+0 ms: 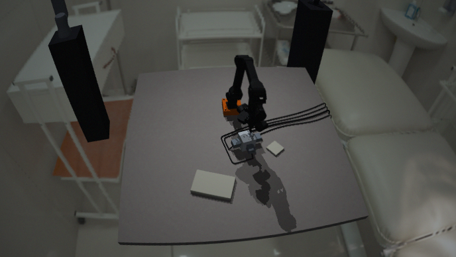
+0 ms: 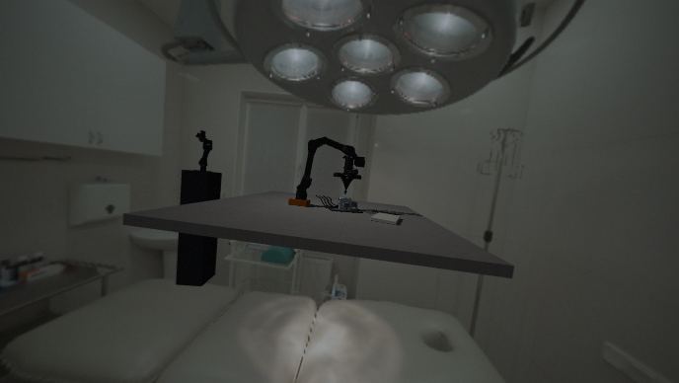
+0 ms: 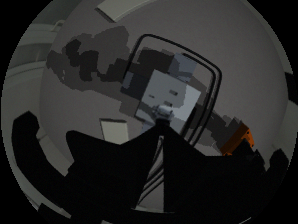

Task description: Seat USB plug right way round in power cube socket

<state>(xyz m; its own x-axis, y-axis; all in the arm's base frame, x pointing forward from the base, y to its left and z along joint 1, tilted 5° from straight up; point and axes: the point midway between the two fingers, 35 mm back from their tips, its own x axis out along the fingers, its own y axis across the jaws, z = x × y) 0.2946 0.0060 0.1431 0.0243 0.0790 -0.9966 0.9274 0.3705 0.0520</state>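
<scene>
The pale grey power cube (image 1: pixel 245 139) (image 2: pixel 344 202) (image 3: pixel 175 90) stands on the table with blue-grey plugs at its sides. Dark socket slots show in its top face in the wrist view. My gripper (image 1: pixel 251 131) (image 2: pixel 345 191) (image 3: pixel 162 129) points down over the cube and is shut on the small grey USB plug (image 3: pixel 163 111). The plug sits at the fingertips, over the near part of the cube's top. The fingertips hide the socket under it, so whether the plug is in the socket or just above it, and which way round it is, I cannot tell.
Black cables (image 1: pixel 295 118) (image 3: pixel 218 90) loop around the cube and run to the table's right edge in the top view. A small pale block (image 1: pixel 275 148) (image 3: pixel 114 131) lies close beside the cube. A larger pale slab (image 1: pixel 213 185) (image 2: pixel 387 218) lies farther forward. The arm's orange base (image 1: pixel 230 107) (image 3: pixel 238 140) is behind.
</scene>
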